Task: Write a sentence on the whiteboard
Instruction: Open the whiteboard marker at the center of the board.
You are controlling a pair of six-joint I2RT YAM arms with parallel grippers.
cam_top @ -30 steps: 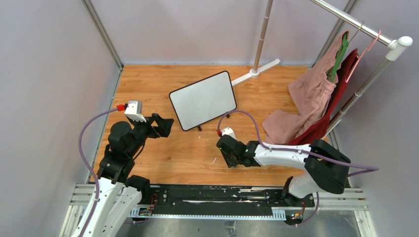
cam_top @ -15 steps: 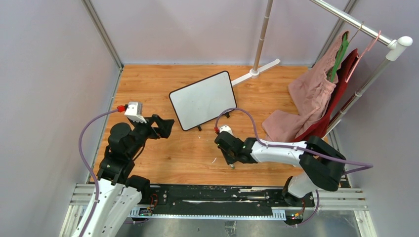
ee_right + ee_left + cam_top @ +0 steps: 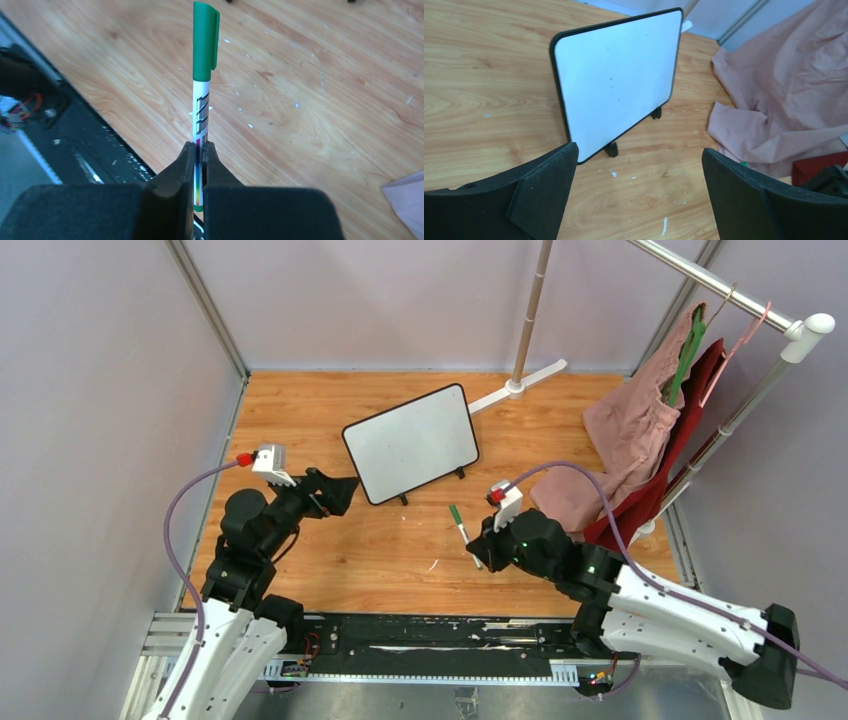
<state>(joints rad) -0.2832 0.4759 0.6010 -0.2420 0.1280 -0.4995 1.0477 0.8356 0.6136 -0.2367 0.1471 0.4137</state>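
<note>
The whiteboard [image 3: 412,442] stands tilted on small black feet at the middle of the wooden table, and it also fills the top of the left wrist view [image 3: 616,75]. Its face is blank apart from faint specks; no sentence shows on it. My right gripper [image 3: 478,552] is shut on a white marker with a green cap [image 3: 459,523], held above the table in front of the board's right foot. In the right wrist view the marker [image 3: 202,85] sticks out forward from the closed right gripper [image 3: 200,147], cap on. My left gripper [image 3: 335,495] hangs open and holds nothing, just left of the board's lower corner [image 3: 639,155].
A clothes rack at the right carries pink and red garments [image 3: 640,430] that spill onto the table. Its white foot [image 3: 515,387] stands behind the board. Grey walls close in three sides. A black rail [image 3: 430,635] runs along the near edge.
The right gripper has shut on the marker and lifted it off the table. The left gripper has edged slightly toward the board.
</note>
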